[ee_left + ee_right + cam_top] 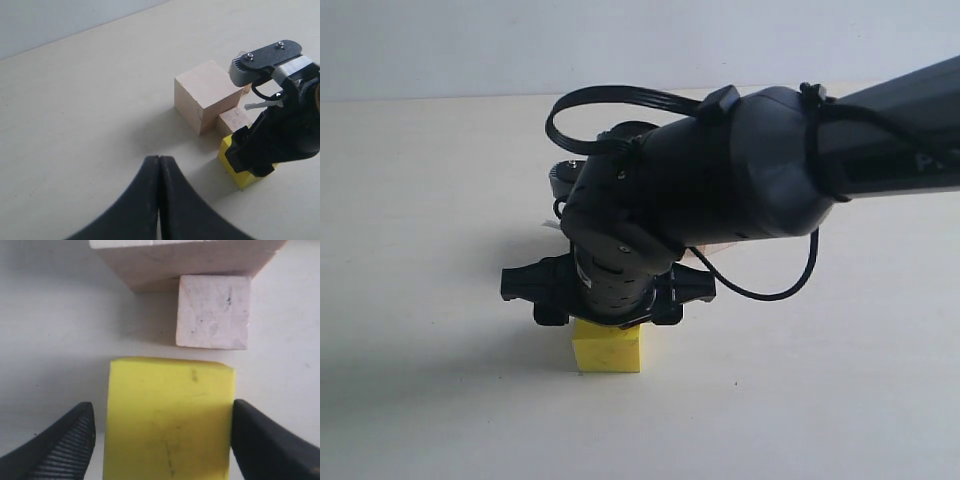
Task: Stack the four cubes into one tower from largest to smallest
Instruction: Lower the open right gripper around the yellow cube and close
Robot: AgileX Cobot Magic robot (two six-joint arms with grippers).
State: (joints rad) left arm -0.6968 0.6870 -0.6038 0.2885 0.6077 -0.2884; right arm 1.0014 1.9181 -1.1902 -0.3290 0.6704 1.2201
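Exterior: right claw (608,312) low over yellow cube (610,352) on desk (420,250).
Left wrist: left claw (159,200) pressed together; large wood cube (202,90) touches medium wood cube (232,119).
Right wrist: right claw apart, astride yellow cube — gaps uneven, so closing may shove it askew.

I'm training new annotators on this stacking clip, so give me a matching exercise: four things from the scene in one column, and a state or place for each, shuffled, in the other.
1 yellow cube
2 medium wood cube
3 left gripper
4 right gripper

a shut, empty
b pale, right beside the large wood cube
c open, straddling a cube
d bright, between open jaws

Pairs: 1-d, 2-b, 3-a, 4-c
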